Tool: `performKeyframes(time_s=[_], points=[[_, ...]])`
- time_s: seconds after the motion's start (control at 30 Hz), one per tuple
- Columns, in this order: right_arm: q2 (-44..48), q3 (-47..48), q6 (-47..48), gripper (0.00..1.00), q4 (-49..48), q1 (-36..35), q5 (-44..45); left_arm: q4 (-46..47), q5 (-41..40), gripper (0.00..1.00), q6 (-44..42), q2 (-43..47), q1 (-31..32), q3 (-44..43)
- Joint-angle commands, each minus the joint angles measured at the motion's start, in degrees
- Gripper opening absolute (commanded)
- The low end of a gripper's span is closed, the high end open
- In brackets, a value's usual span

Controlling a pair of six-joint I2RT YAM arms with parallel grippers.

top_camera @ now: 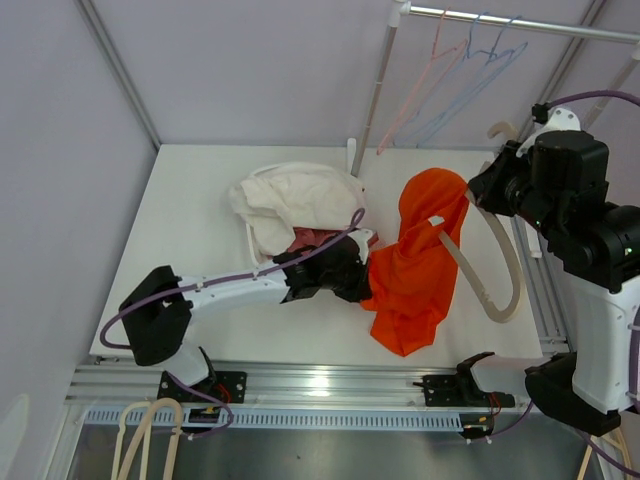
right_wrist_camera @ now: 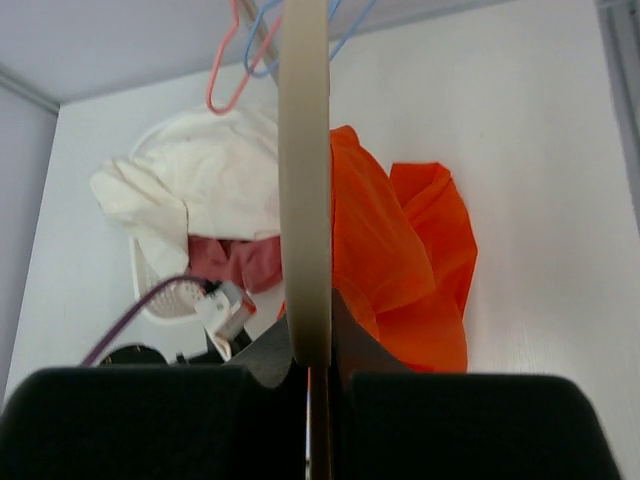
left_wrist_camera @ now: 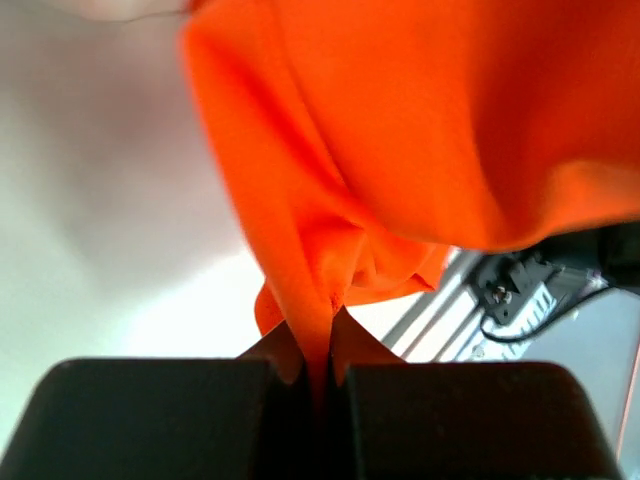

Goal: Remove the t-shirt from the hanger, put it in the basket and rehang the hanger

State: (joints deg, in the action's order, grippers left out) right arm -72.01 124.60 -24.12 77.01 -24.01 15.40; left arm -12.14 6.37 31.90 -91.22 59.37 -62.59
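your left gripper (left_wrist_camera: 318,355) is pinched tight on a fold of the orange t-shirt (left_wrist_camera: 450,130); the wrist view shows the fabric squeezed between the two dark fingers (left_wrist_camera: 170,415) with no gap. from above, that gripper (top_camera: 362,270) sits at the shirt's left edge, low over the white table (top_camera: 190,230).

your right gripper (right_wrist_camera: 310,365) is clamped on the cream hanger (right_wrist_camera: 305,180), which runs straight up the middle of its wrist view between the closed fingers. in the top view this gripper (top_camera: 490,190) is raised at the right side of the table, and the hanger (top_camera: 500,275) curves down from it in a long arc.

the t-shirt (top_camera: 415,260) is on the hanger: one hanger arm goes into the cloth near the top of the shirt, and the other arm hangs bare to the right. the shirt's upper part is lifted, and its lower part drapes down onto the table between the two arms.

behind the left gripper sits a white basket (top_camera: 250,240) with a white cloth (top_camera: 290,195) heaped over it and a pink-red garment (top_camera: 310,238) showing beneath. at the back right a metal rail (top_camera: 520,22) carries a pink wire hanger (top_camera: 420,85) and a blue wire hanger (top_camera: 470,85).
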Motion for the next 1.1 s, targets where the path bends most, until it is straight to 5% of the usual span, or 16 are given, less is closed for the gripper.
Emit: performKeyframes(time_s=[0.0, 0.13, 0.43, 0.57, 0.63, 0.9, 1.07], points=[[1.0, -0.6, 3.5, 0.00, 2.3, 0.0, -7.8, 1.4, -3.4, 0.01, 7.0, 5.5, -4.3, 5.1], [2.0, -1.1, 5.0, 0.00, 3.8, -0.2, -11.4, 7.3, 3.5, 0.01, 11.2, 8.5, -12.7, 13.5], [3.3, -0.9, 4.7, 0.00, 1.9, -0.1, -7.7, -1.6, -8.7, 0.01, 9.2, 20.5, -15.1, 13.8], [5.8, -1.0, 3.6, 0.00, -1.2, -0.1, 1.0, -5.3, -9.9, 0.01, 9.1, 23.9, -16.0, 12.6], [7.6, -1.6, 1.9, 0.00, -3.0, -0.1, 12.7, -6.4, -9.6, 0.01, 7.0, 25.2, -15.7, 11.2], [14.0, -13.4, 3.1, 0.00, -17.1, -0.1, 26.9, -8.9, -7.5, 0.01, -2.1, 25.8, -14.0, -8.1], [13.8, -22.3, 5.7, 0.00, -30.2, 0.1, 35.8, -14.3, -15.5, 0.01, -8.5, 14.3, -15.8, -32.2]])
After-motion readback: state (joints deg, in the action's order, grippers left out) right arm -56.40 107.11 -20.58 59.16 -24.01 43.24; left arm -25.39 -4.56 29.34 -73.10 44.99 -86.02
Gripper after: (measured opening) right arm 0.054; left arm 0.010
